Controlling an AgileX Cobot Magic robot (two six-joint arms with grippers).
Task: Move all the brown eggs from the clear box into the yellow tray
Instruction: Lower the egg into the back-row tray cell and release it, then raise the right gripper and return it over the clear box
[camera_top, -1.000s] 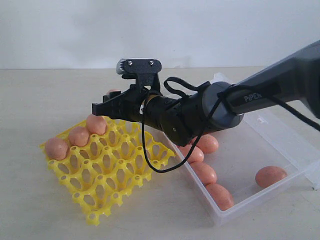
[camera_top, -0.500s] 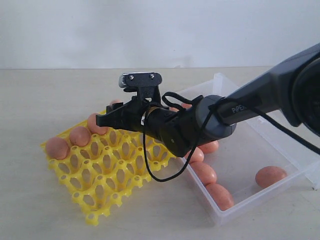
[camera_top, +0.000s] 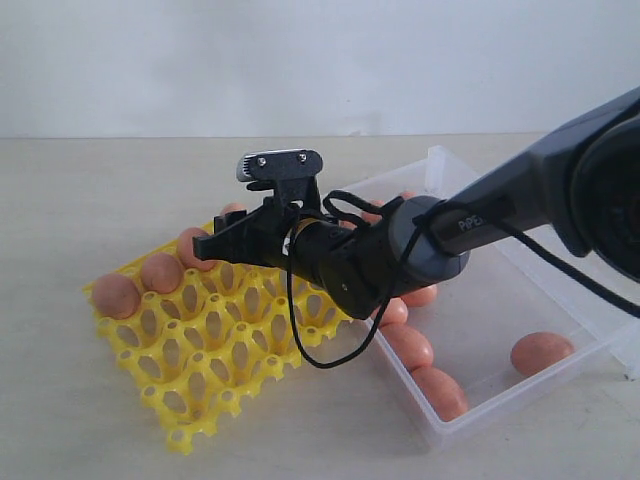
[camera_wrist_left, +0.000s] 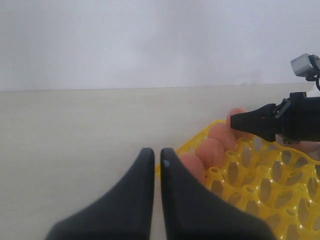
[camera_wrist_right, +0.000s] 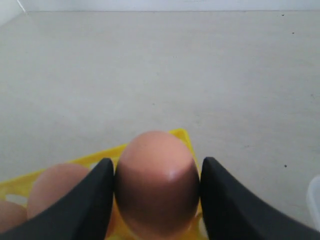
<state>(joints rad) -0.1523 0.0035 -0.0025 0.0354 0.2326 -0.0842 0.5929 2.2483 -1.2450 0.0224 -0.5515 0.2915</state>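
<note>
At tray edge, egg in claw

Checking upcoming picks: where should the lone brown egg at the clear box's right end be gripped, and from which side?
Take the lone egg across its narrow middle, with the jaws coming down from above. It lies on its side on the floor of the clear box. The box walls block a level approach, and no other egg crowds it.

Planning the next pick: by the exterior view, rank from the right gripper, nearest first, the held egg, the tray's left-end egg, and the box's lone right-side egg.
1. The held egg, between the right gripper's fingers.
2. The left-end egg, in the yellow tray's corner.
3. The lone egg, at the clear box's right side.
</note>
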